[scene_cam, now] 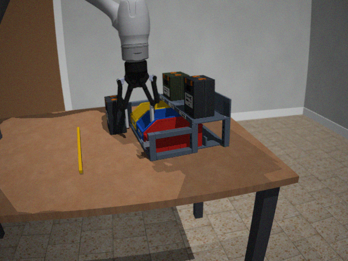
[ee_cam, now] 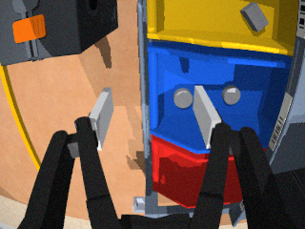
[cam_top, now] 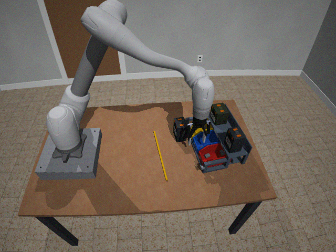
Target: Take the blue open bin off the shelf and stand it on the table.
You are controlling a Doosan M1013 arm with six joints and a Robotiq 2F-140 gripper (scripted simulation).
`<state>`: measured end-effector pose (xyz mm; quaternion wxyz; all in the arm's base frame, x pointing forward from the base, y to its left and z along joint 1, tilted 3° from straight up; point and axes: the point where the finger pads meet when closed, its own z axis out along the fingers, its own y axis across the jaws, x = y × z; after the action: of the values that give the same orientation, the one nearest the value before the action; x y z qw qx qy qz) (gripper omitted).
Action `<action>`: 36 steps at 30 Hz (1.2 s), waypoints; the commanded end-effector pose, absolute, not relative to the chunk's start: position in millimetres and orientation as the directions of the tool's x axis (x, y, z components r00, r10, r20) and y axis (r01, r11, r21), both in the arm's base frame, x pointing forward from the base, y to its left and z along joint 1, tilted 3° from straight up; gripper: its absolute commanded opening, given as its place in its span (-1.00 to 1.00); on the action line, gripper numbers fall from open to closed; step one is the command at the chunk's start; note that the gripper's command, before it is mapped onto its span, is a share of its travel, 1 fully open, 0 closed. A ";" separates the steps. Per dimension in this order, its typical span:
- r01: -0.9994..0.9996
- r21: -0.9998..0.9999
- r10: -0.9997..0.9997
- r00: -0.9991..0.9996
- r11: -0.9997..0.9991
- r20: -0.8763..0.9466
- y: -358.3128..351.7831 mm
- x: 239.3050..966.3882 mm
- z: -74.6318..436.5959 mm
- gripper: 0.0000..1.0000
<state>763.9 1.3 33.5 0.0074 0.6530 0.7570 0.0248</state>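
The open bins are solid colours: one yellow, one blue, one red. The shelf is slate grey. At its twelve o'clock in the top view, a dark green case wears orange patches. Speckled beige tiles surround the orange-brown table top.

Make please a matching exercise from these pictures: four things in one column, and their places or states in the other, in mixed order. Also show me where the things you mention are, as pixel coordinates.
1. blue bin (cam_top: 199,146) (scene_cam: 144,123) (ee_cam: 272,102)
2. yellow strip (cam_top: 160,156) (scene_cam: 79,150) (ee_cam: 16,116)
3. green case (cam_top: 220,115) (scene_cam: 175,87)
4. gripper (cam_top: 199,133) (scene_cam: 138,112) (ee_cam: 152,97)

A. on the upper shelf level
B. open, holding nothing
C. between the yellow and red bins
D. lying on the table top

Pairs: 1-C, 2-D, 3-A, 4-B
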 end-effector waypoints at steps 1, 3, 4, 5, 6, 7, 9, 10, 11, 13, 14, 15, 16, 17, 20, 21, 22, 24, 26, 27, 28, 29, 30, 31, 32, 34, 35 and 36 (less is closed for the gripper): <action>0.988 0.047 0.989 -0.147 0.146 0.021 1.4 763.9 33.5 0.15; 0.988 0.047 0.989 -0.147 0.146 0.021 1.4 763.9 33.5 0.15; 0.988 0.047 0.989 -0.147 0.146 0.021 1.4 763.9 33.6 0.15; 0.988 0.047 0.989 -0.147 0.146 0.021 1.4 763.9 33.5 0.15; 0.988 0.047 0.989 -0.147 0.146 0.021 1.4 763.9 33.5 0.15; 0.988 0.047 0.989 -0.147 0.146 0.021 1.4 763.9 33.5 0.15; 0.988 0.047 0.989 -0.147 0.146 0.021 1.4 763.9 33.5 0.15; 0.988 0.047 0.989 -0.147 0.146 0.021 1.4 763.9 33.5 0.15; 0.988 0.047 0.989 -0.147 0.146 0.021 1.4 763.9 33.5 0.15; 0.988 0.047 0.989 -0.147 0.146 0.021 1.4 763.9 33.5 0.15; 0.988 0.047 0.989 -0.147 0.146 0.021 1.4 763.9 33.5 0.15; 0.988 0.047 0.989 -0.147 0.146 0.021 1.4 763.9 33.5 0.15; 0.988 0.047 0.989 -0.147 0.146 0.021 1.4 763.9 33.5 0.15; 0.988 0.047 0.989 -0.147 0.146 0.021 1.4 763.9 33.5 0.15; 0.988 0.047 0.989 -0.147 0.146 0.021 1.4 763.9 33.5 0.15; 0.988 0.047 0.989 -0.147 0.146 0.021 1.4 763.9 34.5 0.15; 0.988 0.047 0.989 -0.147 0.146 0.021 1.4 763.9 35.5 0.15; 0.988 0.047 0.989 -0.147 0.146 0.021 1.3 763.9 37.5 0.15; 0.988 0.047 0.989 -0.147 0.146 0.021 1.3 763.9 38.5 0.15; 0.988 0.047 0.989 -0.147 0.146 0.021 1.3 763.9 38.5 0.15; 0.988 0.047 0.989 -0.147 0.146 0.021 1.3 763.9 38.5 0.15; 0.988 0.047 0.989 -0.147 0.146 0.021 1.3 763.9 38.5 0.15; 0.988 0.047 0.989 -0.147 0.146 0.021 1.3 763.9 38.5 0.15; 0.988 0.047 0.989 -0.147 0.146 0.021 1.3 763.9 38.5 0.15; 0.988 0.047 0.989 -0.147 0.146 0.021 1.3 763.9 38.5 0.15; 0.988 0.047 0.989 -0.147 0.146 0.021 1.3 763.9 38.5 0.15; 0.988 0.047 0.989 -0.147 0.146 0.021 1.3 763.9 38.5 0.15; 0.988 0.047 0.989 -0.147 0.146 0.021 1.3 763.9 38.5 0.15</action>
<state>763.9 1.3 38.3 0.0073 0.6529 0.7570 0.0247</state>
